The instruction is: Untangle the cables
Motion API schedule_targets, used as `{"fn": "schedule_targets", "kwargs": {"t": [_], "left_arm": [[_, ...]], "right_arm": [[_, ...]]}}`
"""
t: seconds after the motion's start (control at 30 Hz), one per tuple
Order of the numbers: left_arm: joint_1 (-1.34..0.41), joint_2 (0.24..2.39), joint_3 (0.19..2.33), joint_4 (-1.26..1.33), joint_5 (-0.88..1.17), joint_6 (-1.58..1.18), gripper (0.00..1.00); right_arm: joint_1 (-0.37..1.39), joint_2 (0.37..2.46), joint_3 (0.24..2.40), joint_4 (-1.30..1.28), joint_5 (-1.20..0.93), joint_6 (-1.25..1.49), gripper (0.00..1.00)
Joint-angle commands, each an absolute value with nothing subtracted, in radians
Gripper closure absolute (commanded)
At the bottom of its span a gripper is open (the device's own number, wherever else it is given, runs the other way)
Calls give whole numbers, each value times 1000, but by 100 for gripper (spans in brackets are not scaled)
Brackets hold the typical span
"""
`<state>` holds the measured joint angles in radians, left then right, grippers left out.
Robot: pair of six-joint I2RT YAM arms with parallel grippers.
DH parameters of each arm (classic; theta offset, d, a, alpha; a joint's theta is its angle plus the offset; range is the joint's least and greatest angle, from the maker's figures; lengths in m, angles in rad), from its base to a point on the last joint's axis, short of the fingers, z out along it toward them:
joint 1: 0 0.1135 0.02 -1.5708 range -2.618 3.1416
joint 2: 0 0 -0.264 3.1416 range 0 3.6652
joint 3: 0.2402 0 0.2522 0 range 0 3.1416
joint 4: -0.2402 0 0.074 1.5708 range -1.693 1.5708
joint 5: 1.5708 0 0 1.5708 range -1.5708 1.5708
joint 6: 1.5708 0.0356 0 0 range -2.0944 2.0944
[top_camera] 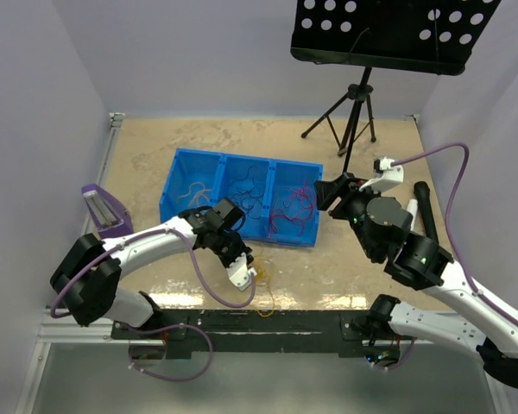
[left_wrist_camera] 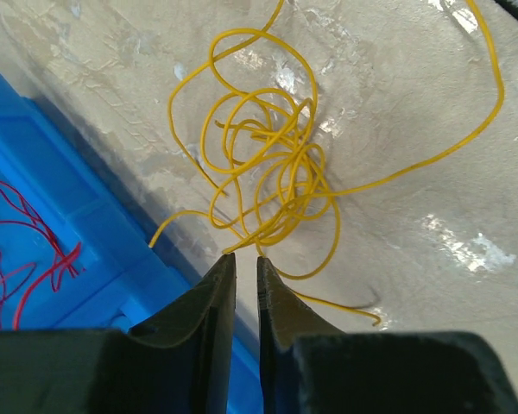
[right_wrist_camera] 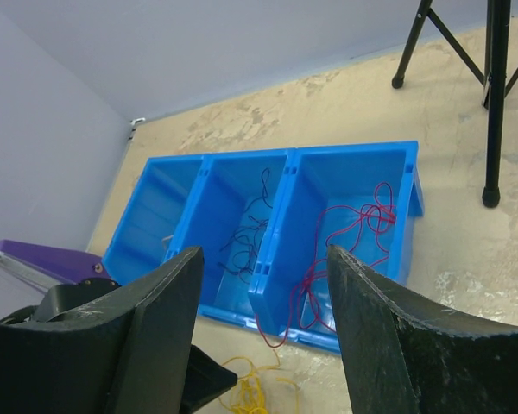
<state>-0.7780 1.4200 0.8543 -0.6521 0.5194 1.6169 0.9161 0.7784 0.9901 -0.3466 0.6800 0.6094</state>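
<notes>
Several thin curly wires lie in and beside a blue bin (top_camera: 242,159) (left_wrist_camera: 95,226) (right_wrist_camera: 354,149) with three compartments. A yellow wire (top_camera: 265,302) (left_wrist_camera: 268,164) (right_wrist_camera: 250,390) is bunched in a loose knot of loops on the worktop (top_camera: 155,147), just outside the bin's near wall, with one long strand arcing away from the bin. A red wire (top_camera: 293,207) (left_wrist_camera: 26,235) (right_wrist_camera: 350,231) sprawls in the bin's right compartment, and part of it hangs over the near rim. A dark wire (top_camera: 246,195) (right_wrist_camera: 246,235) sits curled in the middle compartment. Pale wires (top_camera: 198,190) lie in the left compartment; their colour is hard to make out.

The left gripper (top_camera: 242,271) (left_wrist_camera: 245,257) is low over the worktop by the bin's near wall, with its tips at the edge of the yellow knot. Its jaws are drawn in to a narrow slit, and strands of the yellow wire run right up to them. I cannot tell whether a strand is pinched.

The right gripper (top_camera: 328,191) (right_wrist_camera: 263,254) hangs above the bin's right end, jaws spread wide and holding nothing.

Beyond the bin's far right corner stands a black tripod stand (top_camera: 354,95) (right_wrist_camera: 494,103) with a perforated tray on top. A purple object (top_camera: 99,207) (right_wrist_camera: 34,259) rests on the worktop just left of the bin.
</notes>
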Motion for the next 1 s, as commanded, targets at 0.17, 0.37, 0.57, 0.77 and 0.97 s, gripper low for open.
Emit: {"fn": "schedule_targets", "kwargs": {"t": [0.17, 0.37, 0.57, 0.77, 0.97], "left_arm": [[-808, 1437, 879, -612, 532, 1710, 78], [-813, 1443, 899, -609, 511, 1710, 76], [-815, 1439, 928, -630, 537, 1693, 73], [-822, 1450, 940, -701, 560, 1745, 70], [-835, 1459, 885, -775, 488, 1900, 69]], "right_arm": [[917, 773, 959, -310, 637, 597, 37], [916, 772, 956, -311, 634, 589, 37], [916, 776, 954, -304, 629, 581, 37], [916, 781, 957, -301, 630, 578, 37], [916, 776, 966, -314, 641, 578, 37]]}}
